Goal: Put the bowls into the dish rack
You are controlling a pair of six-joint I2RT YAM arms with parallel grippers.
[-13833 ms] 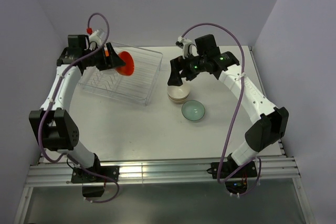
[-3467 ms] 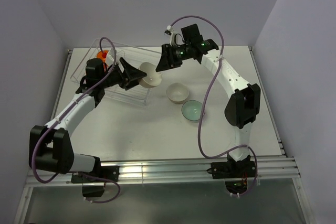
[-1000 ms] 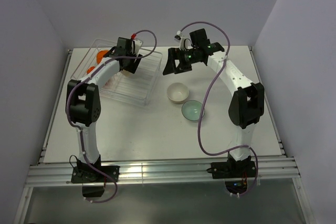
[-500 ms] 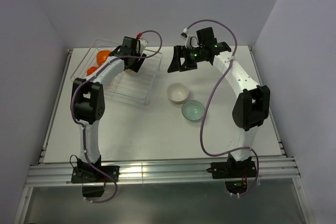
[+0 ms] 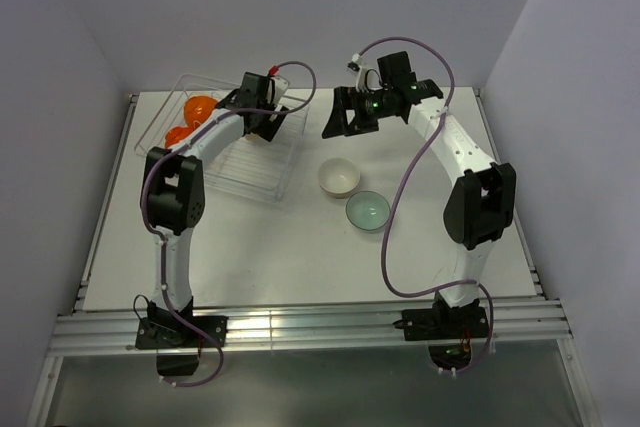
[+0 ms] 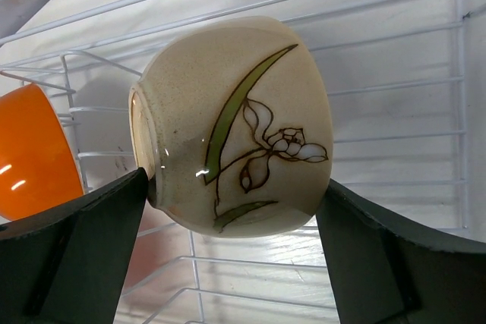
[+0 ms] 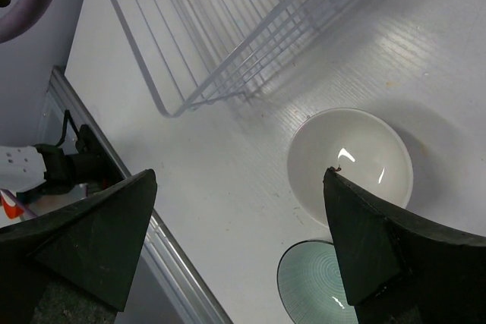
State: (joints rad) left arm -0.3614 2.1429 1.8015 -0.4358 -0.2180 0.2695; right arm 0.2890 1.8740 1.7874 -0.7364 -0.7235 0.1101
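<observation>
Dish rack (image 5: 262,175): this clear, rectangular plastic tray with a white wire insert is sitting on the white table (image 5: 250,247), in the upper left of the top view.
Orange bowl (image 5: 197,106): this small round bowl, orange outside, is standing on edge among the wires at the rack's far left end. In the left wrist view it is showing at the left edge of the frame.
Flowered bowl (image 6: 235,127): this small round cream bowl, painted with a green leaf and a white flower, is lying on its side in the wire insert. Its foot is facing the orange bowl just beside it, and it is filling the middle of the left wrist view.
Left gripper (image 6: 231,181): it is reaching into the rack with its black fingers (image 6: 76,256) spread wide, one on each side of the flowered bowl. The tips are sitting right at the bowl's walls, and I cannot tell whether they are pressing on it or just clearing it.
Right gripper (image 7: 239,176): it is hovering above the table at upper centre of the top view, right of the rack. Its jaws are standing wide apart with nothing between them.
Plain bowl (image 5: 339,178): this small round cream bowl with a glossy white inside is sitting upright on the table, right of the rack and outside it.
Teal bowl (image 5: 368,211): this small round pale teal-green bowl is sitting upright on the table just beside the plain bowl, to its lower right, also outside the rack.
</observation>
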